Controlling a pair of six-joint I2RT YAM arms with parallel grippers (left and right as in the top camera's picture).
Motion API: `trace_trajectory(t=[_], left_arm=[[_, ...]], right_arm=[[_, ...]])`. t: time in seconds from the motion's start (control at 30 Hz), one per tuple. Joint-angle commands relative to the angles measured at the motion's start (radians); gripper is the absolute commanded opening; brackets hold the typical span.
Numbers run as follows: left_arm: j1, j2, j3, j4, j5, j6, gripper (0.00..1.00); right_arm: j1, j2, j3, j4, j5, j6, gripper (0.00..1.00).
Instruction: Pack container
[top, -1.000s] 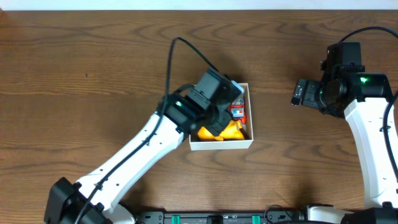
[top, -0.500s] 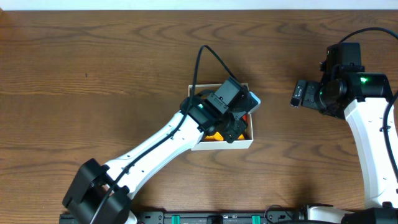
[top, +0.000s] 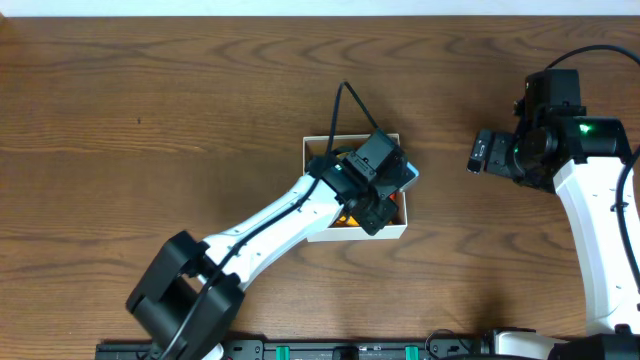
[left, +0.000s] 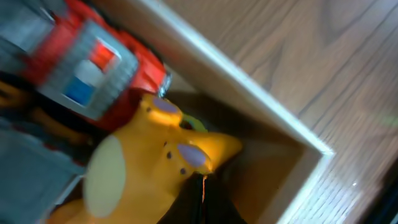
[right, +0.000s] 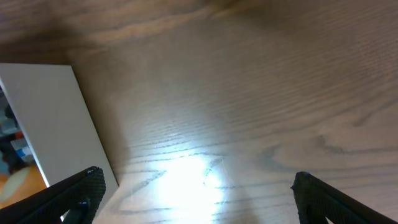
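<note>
The container is a small white cardboard box, brown inside, at the table's middle. It holds a yellow toy, a red and grey toy and something blue at the left. My left gripper reaches down into the box. In the left wrist view its fingers are shut together with nothing between them, their tips at the yellow toy. The box's white rim runs diagonally there. My right gripper is open and empty to the right of the box; its fingers hang over bare wood.
The box's white outer wall shows at the left of the right wrist view. The brown wooden table stretches around the box. A light strip runs along the table's far edge.
My left arm has swung to the right and further over the box, its gripper now down at the box's right side. The right arm has not moved.
</note>
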Motion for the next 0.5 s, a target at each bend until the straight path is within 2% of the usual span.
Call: trace_trajectory(t=[0.0,0.2,0.47], left_arm=[[0.011,0.074,-0.057,-0.015,0.0,0.001,0.06],[0.042,0.121,-0.066,-0.011,0.0,-0.002,0.06],[0.154,0.121,-0.066,0.008,0.0,-0.023,0.06]], right_arm=[[-0.005,0.003,-0.005,-0.007,-0.003,-0.026,0.99],[-0.005,0.003,-0.005,-0.009,-0.003,-0.026,0.99],[-0.005,0.003,-0.005,-0.014,-0.003,-0.026,0.99]])
